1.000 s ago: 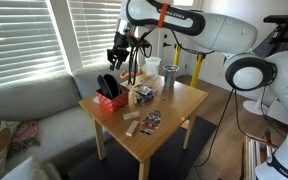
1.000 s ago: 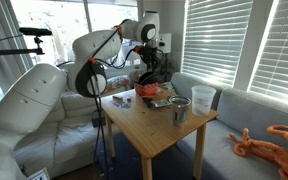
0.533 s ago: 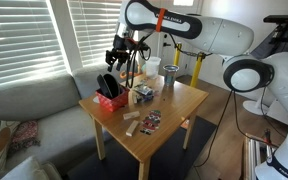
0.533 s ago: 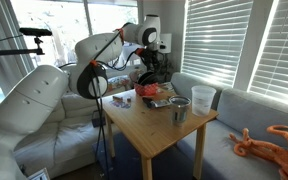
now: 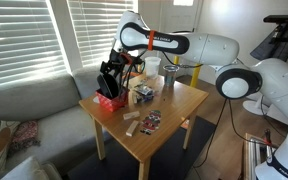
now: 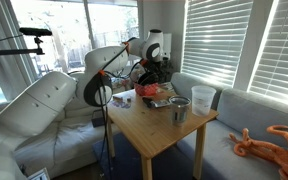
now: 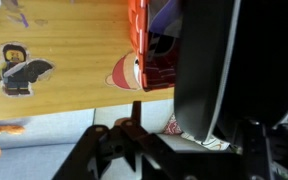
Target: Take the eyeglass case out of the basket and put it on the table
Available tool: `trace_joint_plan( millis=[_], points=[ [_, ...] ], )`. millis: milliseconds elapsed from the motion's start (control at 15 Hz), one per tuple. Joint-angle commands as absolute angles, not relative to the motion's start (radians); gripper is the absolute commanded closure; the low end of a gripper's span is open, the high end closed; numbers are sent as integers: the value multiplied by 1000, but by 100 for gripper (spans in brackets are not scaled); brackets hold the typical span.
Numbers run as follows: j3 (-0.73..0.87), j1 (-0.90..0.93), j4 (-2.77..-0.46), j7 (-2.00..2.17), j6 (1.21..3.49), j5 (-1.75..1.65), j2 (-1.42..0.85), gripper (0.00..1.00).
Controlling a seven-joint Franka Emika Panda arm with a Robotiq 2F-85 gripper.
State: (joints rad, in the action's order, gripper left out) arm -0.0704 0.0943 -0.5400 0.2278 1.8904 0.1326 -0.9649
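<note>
The black eyeglass case [image 5: 105,86] stands tilted on end in the small red basket [image 5: 110,101] at the far corner of the light-wood table [image 5: 179,104]. My gripper [image 5: 111,72] is low over the basket, and the case's upper end lies between its fingers. In the wrist view the case [image 7: 204,70] fills the right half, with the red basket [image 7: 147,55] behind it. The gripper [image 7: 189,150] is open, with gaps between both fingers and the case. In an exterior view the gripper [image 6: 152,72] hangs over the basket [image 6: 156,93], and the case is visible.
A white bucket-like container [image 5: 152,65] and a metal cup [image 5: 169,78] stand at the table's back. A small box [image 5: 142,92], picture cards [image 5: 152,120] and wooden pieces [image 5: 132,124] lie on the top. A sofa and window blinds are close behind the basket.
My gripper has come down from above the basket and now straddles the upper end of the eyeglass case. The case and basket have not moved.
</note>
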Motion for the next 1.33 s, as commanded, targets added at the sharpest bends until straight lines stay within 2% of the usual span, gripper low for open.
trace_joint_plan(
  millis=[0, 400, 467, 867, 933, 1067, 1267],
  points=[
    [-90, 100, -507, 218, 1880, 144, -986, 54],
    [-95, 98, -513, 234, 1860, 141, -965, 96],
    [-96, 97, -511, 232, 1872, 142, -964, 99],
    [-124, 90, -464, 196, 2038, 157, -935, 97],
    [-125, 99, -342, 193, 2001, 157, -989, 97],
    [-137, 100, -434, 176, 2013, 158, -908, 97],
    [-113, 127, -459, 284, 1891, 133, -861, 97]
  ],
)
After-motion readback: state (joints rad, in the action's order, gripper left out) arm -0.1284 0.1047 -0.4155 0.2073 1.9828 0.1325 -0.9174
